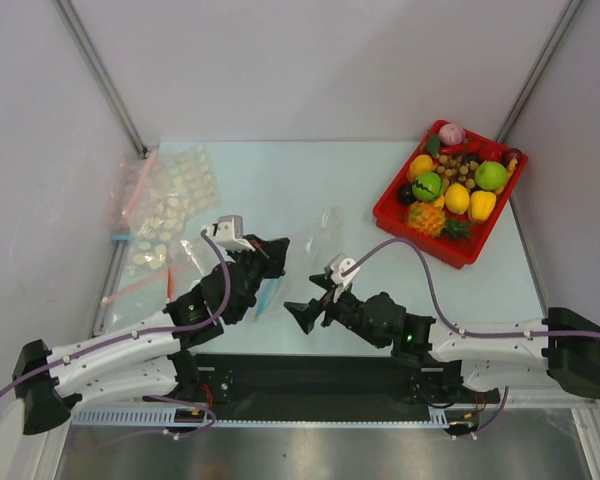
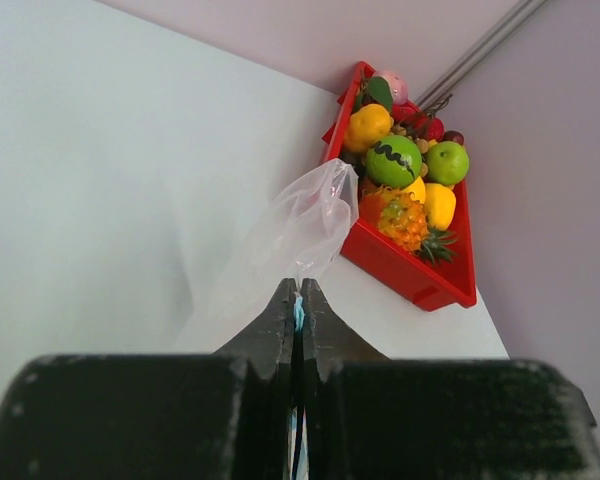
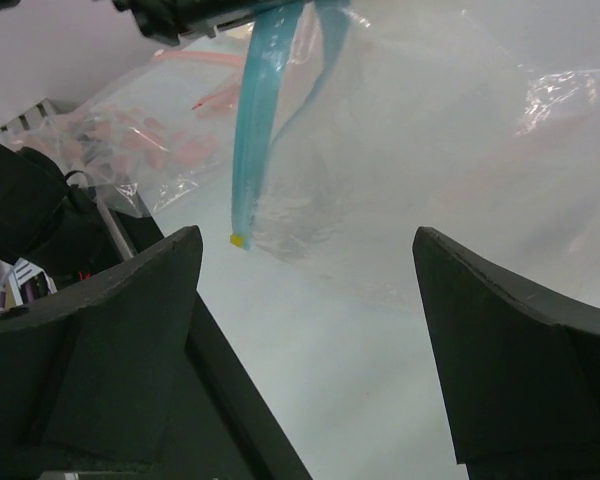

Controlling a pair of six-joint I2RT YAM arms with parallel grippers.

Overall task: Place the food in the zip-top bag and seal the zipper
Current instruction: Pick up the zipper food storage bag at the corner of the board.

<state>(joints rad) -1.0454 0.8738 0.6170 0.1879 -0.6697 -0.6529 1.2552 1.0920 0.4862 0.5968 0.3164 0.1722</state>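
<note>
The light-blue strip (image 3: 250, 150) of the clear crinkly bag (image 2: 300, 225) was pinched by the left gripper (image 2: 298, 292); the right gripper (image 3: 308, 240) was spread wide.

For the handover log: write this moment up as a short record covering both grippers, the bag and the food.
left gripper: shut, pinching the zipper
right gripper: open, empty, facing the bag
zip-top bag: clear, held by its light-blue strip, no food visible inside
food: piled in the red tray, none picked up
red tray: far right part of the table, apart from both grippers
pink-strip bags: lying at the far left, untouched
task state: filling not yet begun
</note>
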